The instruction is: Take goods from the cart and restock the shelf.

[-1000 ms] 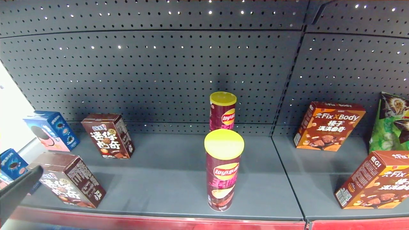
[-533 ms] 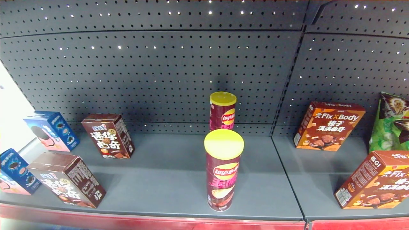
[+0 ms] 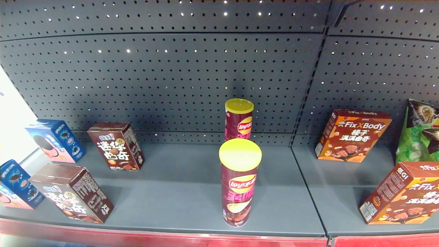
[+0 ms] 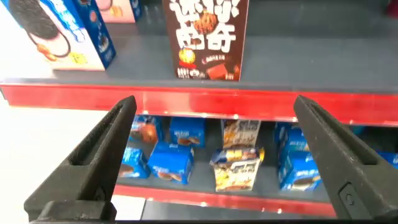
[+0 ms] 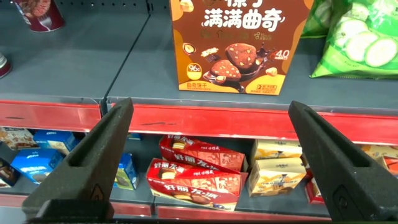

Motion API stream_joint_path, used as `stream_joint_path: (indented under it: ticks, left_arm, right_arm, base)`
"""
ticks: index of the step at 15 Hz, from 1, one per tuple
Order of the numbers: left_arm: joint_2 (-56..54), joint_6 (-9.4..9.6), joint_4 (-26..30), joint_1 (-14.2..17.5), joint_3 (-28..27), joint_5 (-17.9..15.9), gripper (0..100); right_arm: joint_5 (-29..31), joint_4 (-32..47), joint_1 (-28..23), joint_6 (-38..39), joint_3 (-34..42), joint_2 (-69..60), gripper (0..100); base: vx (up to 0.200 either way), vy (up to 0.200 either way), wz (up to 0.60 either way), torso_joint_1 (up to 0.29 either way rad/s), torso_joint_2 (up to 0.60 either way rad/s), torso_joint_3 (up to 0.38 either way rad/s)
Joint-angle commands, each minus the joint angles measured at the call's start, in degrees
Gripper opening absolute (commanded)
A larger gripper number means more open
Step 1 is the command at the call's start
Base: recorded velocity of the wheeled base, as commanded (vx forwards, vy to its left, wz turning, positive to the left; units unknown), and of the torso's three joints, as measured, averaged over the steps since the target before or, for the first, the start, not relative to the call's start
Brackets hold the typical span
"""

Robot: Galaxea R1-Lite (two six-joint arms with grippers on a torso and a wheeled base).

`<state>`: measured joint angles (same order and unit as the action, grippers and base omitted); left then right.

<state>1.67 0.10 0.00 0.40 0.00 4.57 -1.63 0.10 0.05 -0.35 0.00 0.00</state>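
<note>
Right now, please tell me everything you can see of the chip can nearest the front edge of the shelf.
The front chip can is a tall dark-red tube with a glossy printed surface, closed by a flat yellow lid that looks plastic. It stands upright on the grey shelf, near its red front edge, label facing out. Nothing grips it; a second can stands behind it.

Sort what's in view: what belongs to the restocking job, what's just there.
Job: shelf, front chip can, rear chip can, brown boxes, blue boxes, orange boxes, green bag, left gripper, right gripper, both open.
Just there: pegboard back panel, packs on the lower shelf.
</note>
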Motion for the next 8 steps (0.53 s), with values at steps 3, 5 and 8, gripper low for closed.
stream_joint_path:
  ticks: [3,5,8]
  left_arm:
    - [-1.67,-1.5,0.0,-0.05,0.0,0.0,100]
    - [-1.67,-1.59,0.0,-0.05,0.0,0.0,100]
    - [-1.67,-2.03,0.0,-0.05,0.0,-0.09,100]
  right_arm:
    - [-0.04,-0.01,0.04,0.0,0.0,0.0,100]
    - [-0.04,-0.01,0.04,0.0,0.0,0.0,100]
    - [-0.04,-0.01,0.04,0.0,0.0,0.0,100]
  base:
    - [0.0,0.0,0.0,0.0,0.0,0.0]
    - [0.0,0.0,0.0,0.0,0.0,0.0]
    - [0.0,0.0,0.0,0.0,0.0,0.0]
